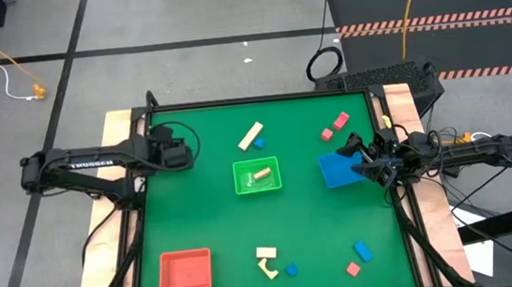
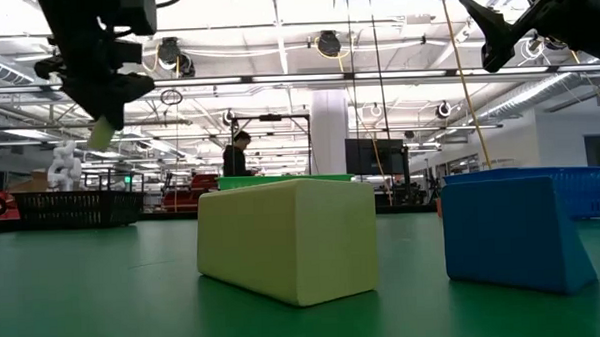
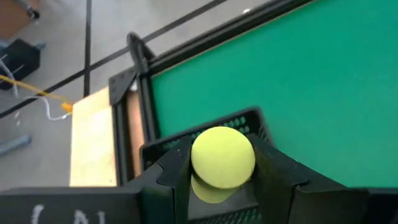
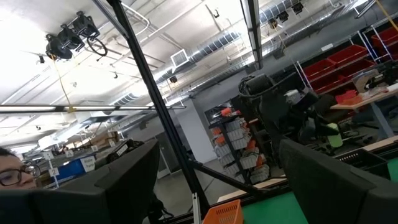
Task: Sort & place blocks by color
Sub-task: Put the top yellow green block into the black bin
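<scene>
My left gripper (image 1: 184,153) hangs at the table's left side, shut on a yellow-green block (image 3: 222,155) with a round face, above a black tray (image 3: 249,118). The low view shows that block's pale tip (image 2: 101,133) below the fingers. My right gripper (image 1: 363,157) waits open and tilted upward over the blue tray (image 1: 337,170), with nothing between its fingers (image 4: 329,180). The green tray (image 1: 241,188) at mid-table has one small piece (image 1: 262,174) lying in it. A cream bar (image 1: 251,136) and small pink (image 1: 340,119) and blue (image 1: 362,251) blocks lie loose on the mat. My left gripper pinches the yellow-green block's round sides (image 3: 194,163) between its two fingers (image 3: 177,171), one on each side. The fingers slant downward. The block is lifted clear, above the black tray.
A red tray (image 1: 185,270) sits at the near left. Cream pieces (image 1: 267,255) and a blue cube (image 1: 292,270) lie near the front edge, a pink cube (image 1: 353,269) to their right. A pale yellow block (image 2: 292,239) and a blue block (image 2: 512,231) loom close to the low camera.
</scene>
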